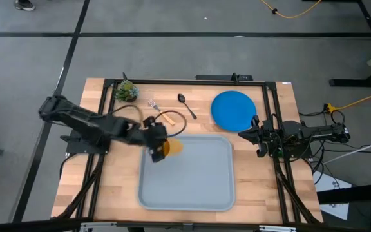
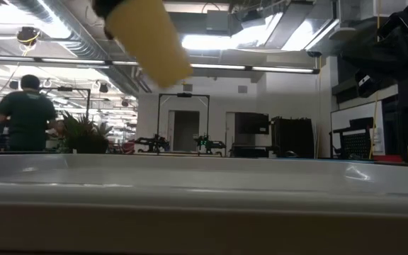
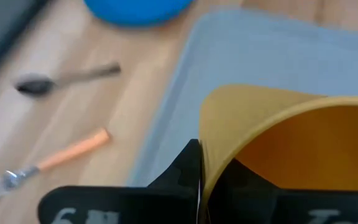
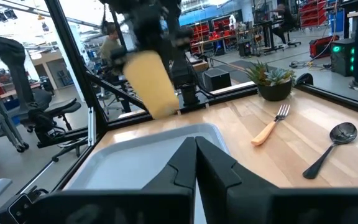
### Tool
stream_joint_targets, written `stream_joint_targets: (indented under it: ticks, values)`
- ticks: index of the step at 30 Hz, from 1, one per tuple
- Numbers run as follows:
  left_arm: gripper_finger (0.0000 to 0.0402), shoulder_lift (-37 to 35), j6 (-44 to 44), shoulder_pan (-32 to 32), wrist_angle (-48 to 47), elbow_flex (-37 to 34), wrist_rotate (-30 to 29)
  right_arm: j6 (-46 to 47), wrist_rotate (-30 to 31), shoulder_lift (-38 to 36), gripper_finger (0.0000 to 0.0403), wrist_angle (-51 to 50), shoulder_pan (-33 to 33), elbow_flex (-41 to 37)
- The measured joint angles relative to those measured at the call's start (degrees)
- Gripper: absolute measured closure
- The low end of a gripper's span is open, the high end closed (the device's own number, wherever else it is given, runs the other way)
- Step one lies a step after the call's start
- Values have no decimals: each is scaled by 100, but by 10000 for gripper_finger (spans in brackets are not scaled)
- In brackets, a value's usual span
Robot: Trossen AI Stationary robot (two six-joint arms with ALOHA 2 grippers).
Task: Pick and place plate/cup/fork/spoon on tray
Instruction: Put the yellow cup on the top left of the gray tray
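One item is airborne: the left gripper (image 1: 154, 145) clamps the cup (image 1: 171, 147) by its rim, tilted over the tray (image 1: 192, 183) for set-down

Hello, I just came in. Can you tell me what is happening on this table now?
The left gripper has its fingers shut on the rim of the orange-yellow cup and holds it in the air, tilted, over the far left corner of the tray. The plate, the spoon and the fork lie on the wood beyond the tray. The right gripper waits shut beside the plate.
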Motion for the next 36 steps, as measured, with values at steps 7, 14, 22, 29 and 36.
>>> stream_joint_targets:
  ticks: [7,14,22,29,36]
  values:
    - [400,676,-15,692,-283,-2,1777,10,0,-1,391,-2,0,0]
    - [400,862,-173,751,-1268,-9,1814,10,0,1,391,-2,0,0]
    - [400,862,-288,760,-1421,-9,1579,17,0,-1,391,0,2,-1]
    - [400,990,-532,759,-1381,-178,1574,70,-2,0,391,-1,1,-1]
    - [392,1001,-730,760,-1475,-245,1576,29,-2,1,391,-1,1,0]
